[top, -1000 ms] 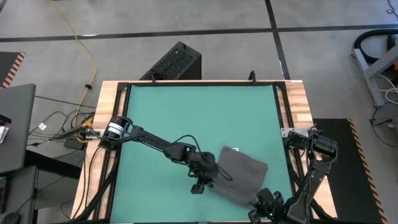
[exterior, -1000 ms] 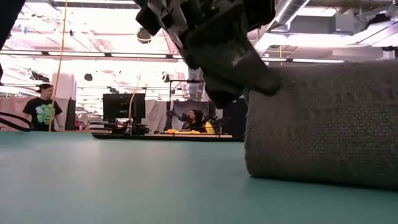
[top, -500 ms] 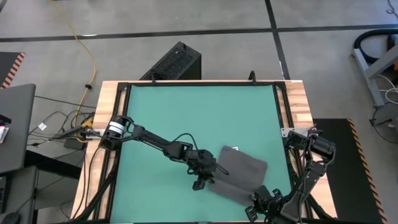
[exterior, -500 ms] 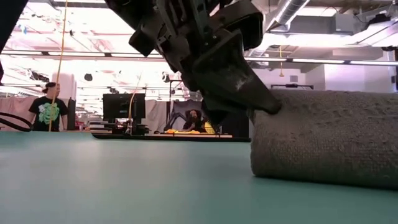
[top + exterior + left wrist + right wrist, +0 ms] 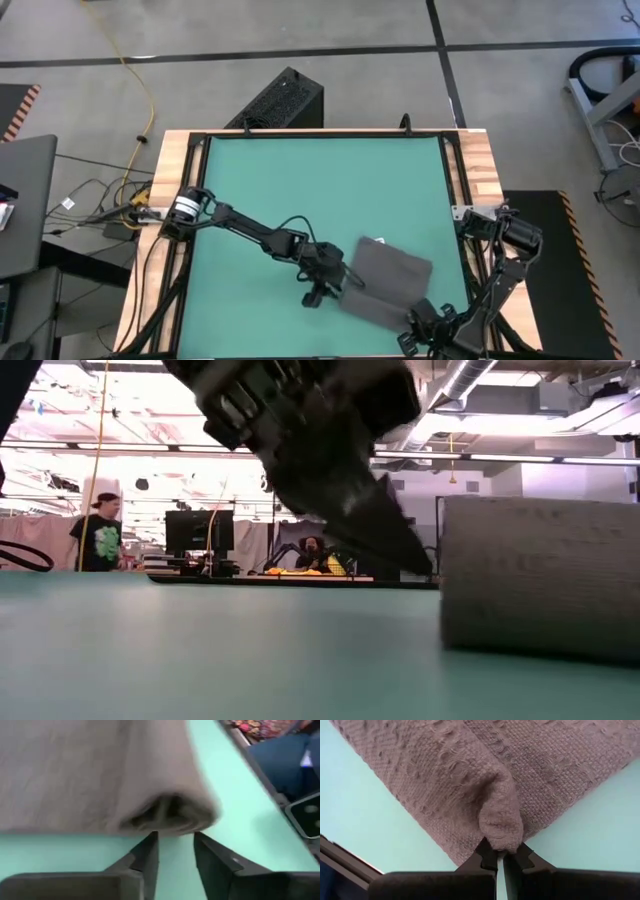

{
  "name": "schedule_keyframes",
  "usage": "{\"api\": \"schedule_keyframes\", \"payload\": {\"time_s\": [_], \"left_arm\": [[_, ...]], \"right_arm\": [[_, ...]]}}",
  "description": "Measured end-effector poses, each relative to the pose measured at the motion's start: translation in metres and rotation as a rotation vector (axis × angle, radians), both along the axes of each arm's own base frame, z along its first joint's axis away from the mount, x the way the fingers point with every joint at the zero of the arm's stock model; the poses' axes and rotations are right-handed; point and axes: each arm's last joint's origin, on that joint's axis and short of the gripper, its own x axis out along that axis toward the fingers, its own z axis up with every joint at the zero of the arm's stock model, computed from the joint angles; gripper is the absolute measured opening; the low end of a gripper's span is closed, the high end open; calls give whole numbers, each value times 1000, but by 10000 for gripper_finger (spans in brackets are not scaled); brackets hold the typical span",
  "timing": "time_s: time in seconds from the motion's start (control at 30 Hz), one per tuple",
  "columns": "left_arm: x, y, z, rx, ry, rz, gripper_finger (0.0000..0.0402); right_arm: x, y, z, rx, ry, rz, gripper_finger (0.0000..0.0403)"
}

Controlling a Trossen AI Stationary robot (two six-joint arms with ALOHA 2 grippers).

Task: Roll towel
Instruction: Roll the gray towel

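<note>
Near table front: towel (image 5: 392,280) roll end blurred; left claw (image 5: 175,851) spread, empty; right claw (image 5: 501,854) pinching towel

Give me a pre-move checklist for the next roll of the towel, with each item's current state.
1. Left gripper clear of the towel: ok, fingers apart with a gap to the rolled end.
2. Right gripper holding the towel: ok, shut on a pinched fold.
3. Roll formed at the left gripper's end: ok, a rounded end shows in the left wrist view.
4. Towel fully on the table: ok.
5. Roll even along its length: cannot tell.
</note>
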Motion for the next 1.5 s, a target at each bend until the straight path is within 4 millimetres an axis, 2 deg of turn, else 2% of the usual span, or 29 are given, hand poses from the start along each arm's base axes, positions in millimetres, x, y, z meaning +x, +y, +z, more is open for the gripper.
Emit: {"api": "schedule_keyframes", "payload": {"time_s": [0.17, 0.27, 0.37, 0.47, 0.57, 0.67, 0.73, 0.83, 1.1, 1.4, 1.5], "left_arm": [[-2, -4, 0, 21, 15, -14, 173], [-6, 0, 1, 36, 69, 11, 182], [-11, 0, 11, 43, 76, -4, 164], [-12, -10, 32, 41, -39, -53, 136], [-16, -33, 50, 175, -246, -78, 98], [-21, -60, 55, 386, -425, -108, 36], [-22, -75, 52, 483, -512, -90, 11], [-18, -84, 43, 505, -580, -54, 5], [5, -65, 3, 483, -589, 39, 0], [12, -57, -42, 445, -480, 85, 0], [14, -53, -48, 414, -458, 127, 0]], "right_arm": [[-1, 0, 0, -3, 6, 17, 23], [-1, 0, -1, -6, 5, 20, 23], [0, 0, -1, -9, 5, 34, 23], [0, 0, -1, -12, 4, 39, 23], [0, 0, -1, -14, 2, 42, 23], [0, 0, -1, -15, 0, 42, 23], [0, 0, -1, -17, -1, 44, 23], [0, 0, -1, -20, -5, 44, 23], [1, 0, -1, -22, -6, 61, 23], [1, 0, -1, -21, -6, 67, 24], [1, 0, -1, -22, -6, 69, 27]]}}
